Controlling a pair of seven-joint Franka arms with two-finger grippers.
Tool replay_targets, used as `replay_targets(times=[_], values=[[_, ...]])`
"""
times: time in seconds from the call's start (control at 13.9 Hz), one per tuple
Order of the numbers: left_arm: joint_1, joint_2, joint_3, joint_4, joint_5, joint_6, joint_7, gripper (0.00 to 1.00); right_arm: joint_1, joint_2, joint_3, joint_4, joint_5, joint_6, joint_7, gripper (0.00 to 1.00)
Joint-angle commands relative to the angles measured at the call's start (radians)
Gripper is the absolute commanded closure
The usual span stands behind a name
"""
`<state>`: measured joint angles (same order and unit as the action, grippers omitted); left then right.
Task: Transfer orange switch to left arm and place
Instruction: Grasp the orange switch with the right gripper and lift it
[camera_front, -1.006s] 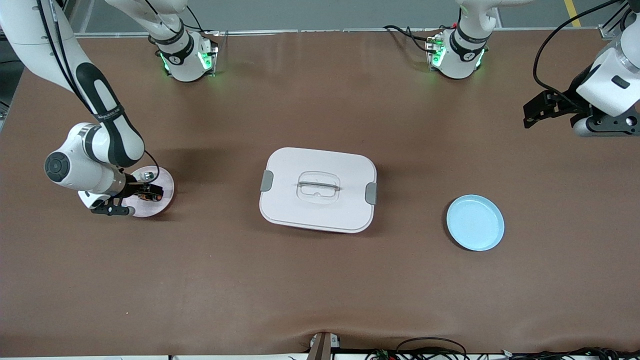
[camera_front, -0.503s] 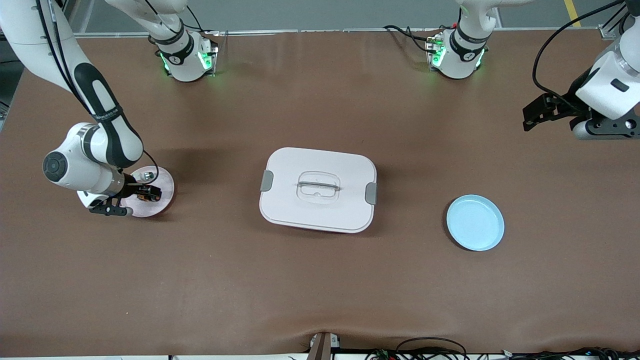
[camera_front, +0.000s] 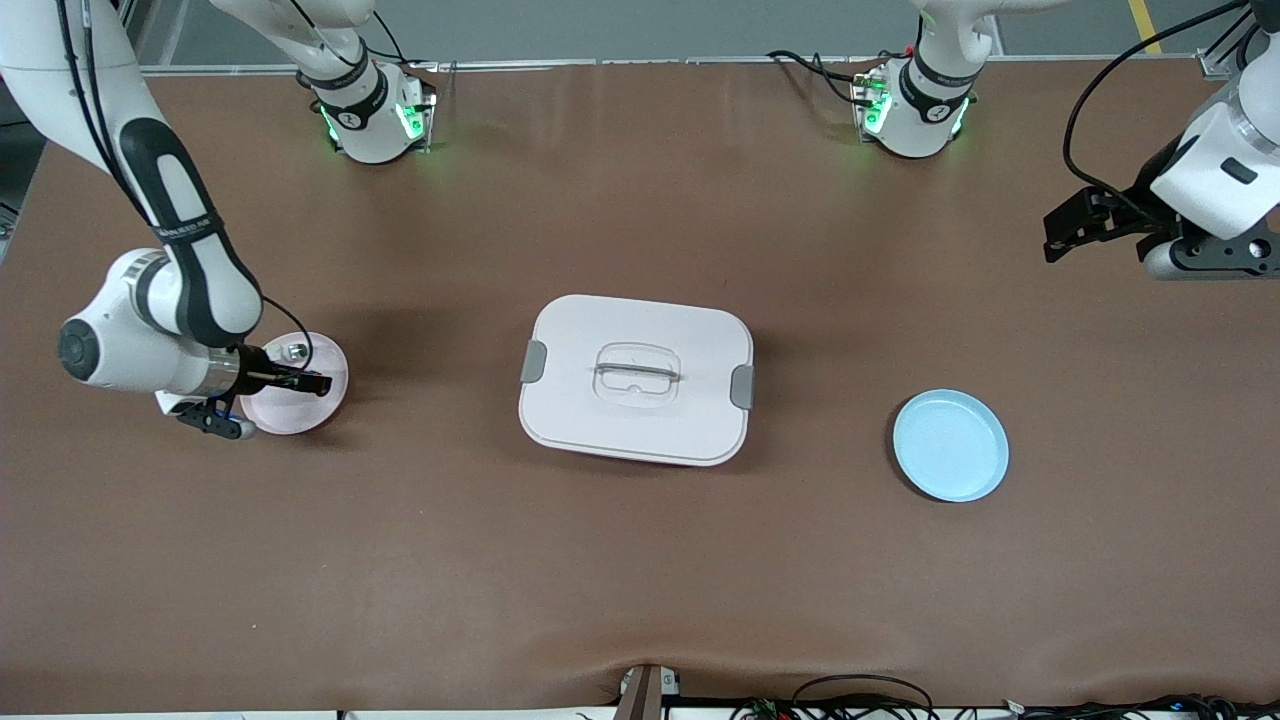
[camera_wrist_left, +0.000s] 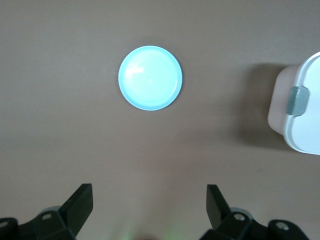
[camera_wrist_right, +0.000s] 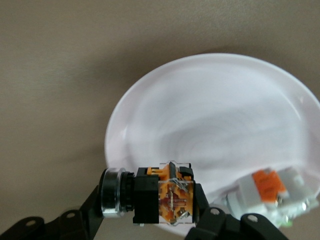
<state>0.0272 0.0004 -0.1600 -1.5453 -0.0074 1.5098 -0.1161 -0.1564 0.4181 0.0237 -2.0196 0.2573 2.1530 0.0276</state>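
Note:
My right gripper (camera_front: 312, 384) is shut on the orange switch (camera_wrist_right: 160, 196), a stubby black part with orange markings, and holds it just above the pink plate (camera_front: 318, 410). In the right wrist view the switch lies crosswise between the fingers over the plate (camera_wrist_right: 210, 125). The white box (camera_front: 636, 378) with grey latches sits mid-table; its end shows in the left wrist view (camera_wrist_left: 300, 115). My left gripper (camera_front: 1058, 228) is open and empty, high over the left arm's end of the table; its fingers (camera_wrist_left: 80, 200) stand wide apart.
A small silver-and-white part with an orange bit (camera_front: 294, 351) lies on the pink plate, also in the right wrist view (camera_wrist_right: 272, 187). A blue plate (camera_front: 950, 445) sits toward the left arm's end, also in the left wrist view (camera_wrist_left: 150, 77).
My right gripper has lifted the orange switch off the pink plate, and the arm's elbow drew toward its end of the table. The left gripper shifted slightly.

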Motion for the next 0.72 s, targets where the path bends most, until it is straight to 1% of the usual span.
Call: replay_targets(times=[0.0,0.14,0.22,0.43,0.5,0.65], values=[[0.003,0.006,-0.006,0.016,-0.034,0.001,-0.004,0.00,0.029,-0.073,0.005,0.038,0.036,-0.128,0.116,1.00],[0.000,0.004,-0.009,0.016,-0.057,0.000,-0.004,0.00,0.069,-0.097,0.005,0.074,0.106,-0.211,0.213,1.00],[0.005,0.004,-0.021,0.016,-0.069,0.000,-0.007,0.00,0.096,-0.107,0.005,0.096,0.138,-0.249,0.269,1.00],[0.005,0.000,-0.026,0.016,-0.085,-0.002,-0.007,0.00,0.170,-0.125,0.005,0.163,0.189,-0.335,0.461,1.00],[0.005,0.000,-0.039,0.016,-0.085,-0.002,-0.013,0.00,0.196,-0.131,0.005,0.185,0.207,-0.358,0.521,1.00],[0.002,0.007,-0.059,0.014,-0.112,0.003,-0.052,0.00,0.250,-0.130,0.005,0.252,0.211,-0.399,0.641,1.00]])
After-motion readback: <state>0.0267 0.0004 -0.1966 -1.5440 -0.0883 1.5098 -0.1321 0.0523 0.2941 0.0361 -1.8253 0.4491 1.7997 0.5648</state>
